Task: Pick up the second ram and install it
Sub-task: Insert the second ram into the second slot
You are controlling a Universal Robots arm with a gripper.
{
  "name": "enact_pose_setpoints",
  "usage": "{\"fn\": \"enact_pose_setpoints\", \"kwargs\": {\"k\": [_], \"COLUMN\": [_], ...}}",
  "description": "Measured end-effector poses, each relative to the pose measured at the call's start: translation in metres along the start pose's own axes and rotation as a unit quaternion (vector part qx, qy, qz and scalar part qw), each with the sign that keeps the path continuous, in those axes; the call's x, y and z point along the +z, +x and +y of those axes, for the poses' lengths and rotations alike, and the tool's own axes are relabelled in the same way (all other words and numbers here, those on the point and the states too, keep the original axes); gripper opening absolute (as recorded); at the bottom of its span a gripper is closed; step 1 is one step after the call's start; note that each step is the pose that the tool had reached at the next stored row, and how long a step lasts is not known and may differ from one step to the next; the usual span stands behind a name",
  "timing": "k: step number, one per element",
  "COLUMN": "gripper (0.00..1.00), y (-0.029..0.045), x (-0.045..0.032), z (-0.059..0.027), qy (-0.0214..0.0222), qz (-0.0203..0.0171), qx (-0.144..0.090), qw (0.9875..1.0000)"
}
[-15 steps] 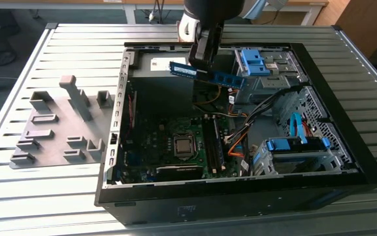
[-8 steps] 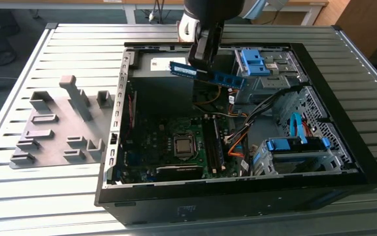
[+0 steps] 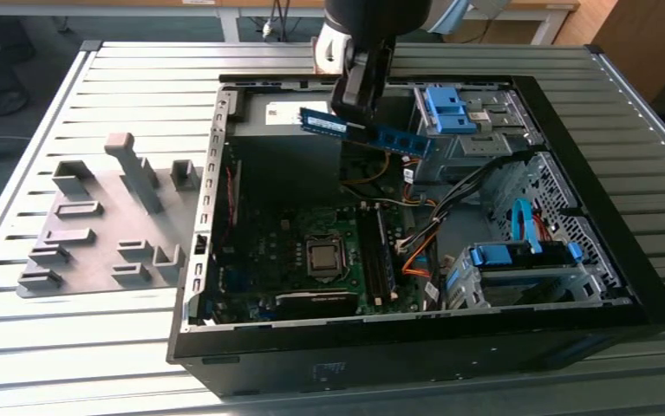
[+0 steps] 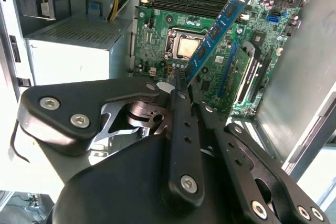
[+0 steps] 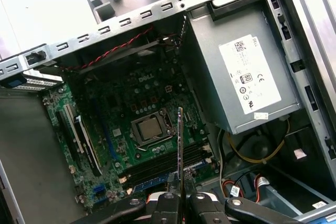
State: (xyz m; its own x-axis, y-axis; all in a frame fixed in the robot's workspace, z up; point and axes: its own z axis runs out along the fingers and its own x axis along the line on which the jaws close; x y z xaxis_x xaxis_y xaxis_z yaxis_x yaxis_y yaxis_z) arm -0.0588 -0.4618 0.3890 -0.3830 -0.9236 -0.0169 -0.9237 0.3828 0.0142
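Observation:
The second ram [image 3: 369,133] is a long blue-green strip with black chips. It hangs tilted in the air above the back part of the open computer case [image 3: 199,260]. My gripper [image 3: 353,111] is shut on it near the middle and comes down from above. In the second wrist view the ram [image 4: 218,27] slants away from my fingertips [image 4: 179,83] over the motherboard. The first wrist view has the ram [image 5: 180,140] edge-on, above the long memory slots [image 5: 163,165] beside the processor socket [image 5: 151,128]. The slots [image 3: 377,258] lie well below the strip.
A grey power supply [image 5: 247,77] fills the case's back corner. Blue drive cages [image 3: 518,260] and loose cables [image 3: 419,247] crowd the exterior view's right. An expansion card [image 4: 239,77] stands on the board. A grey fixture plate with blocks [image 3: 101,225] lies at the exterior view's left.

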Motion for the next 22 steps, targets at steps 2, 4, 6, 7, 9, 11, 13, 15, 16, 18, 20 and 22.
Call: {"fn": "enact_pose_setpoints", "kwargs": {"k": [2,4,6,7,9,11,13,15,16,18,20,22], "gripper": [0.14,0.14,0.14,0.14,0.14,0.14,0.14,0.14,0.14,0.14,0.14,0.14], "y": [0.0,0.0,0.0,0.0,0.0,0.0,0.0,0.0,0.0,0.0,0.0,0.0], "x": [0.0001,0.0002,0.0004,0.0005,0.0007,0.001,0.0012,0.0015,0.0016,0.0017,0.0019,0.002], "z": [0.0,0.0,0.0,0.0,0.0,0.0,0.0,0.0,0.0,0.0,0.0,0.0], "qy": [0.0001,0.0002,0.0004,0.0005,0.0007,0.001,0.0013,0.0016,0.0017,0.002,0.0022,0.0024], "qz": [-0.0001,-0.0001,-0.0003,-0.0004,-0.0006,-0.0008,-0.0011,-0.0013,-0.0014,-0.0016,-0.0018,-0.002], "qx": [0.004,0.011,0.021,0.028,0.042,0.058,0.076,0.093,0.101,0.116,0.13,0.143], "qw": [1.0,0.9999,0.9998,0.9996,0.9991,0.9983,0.9971,0.9957,0.9949,0.9932,0.9914,0.9898]}}
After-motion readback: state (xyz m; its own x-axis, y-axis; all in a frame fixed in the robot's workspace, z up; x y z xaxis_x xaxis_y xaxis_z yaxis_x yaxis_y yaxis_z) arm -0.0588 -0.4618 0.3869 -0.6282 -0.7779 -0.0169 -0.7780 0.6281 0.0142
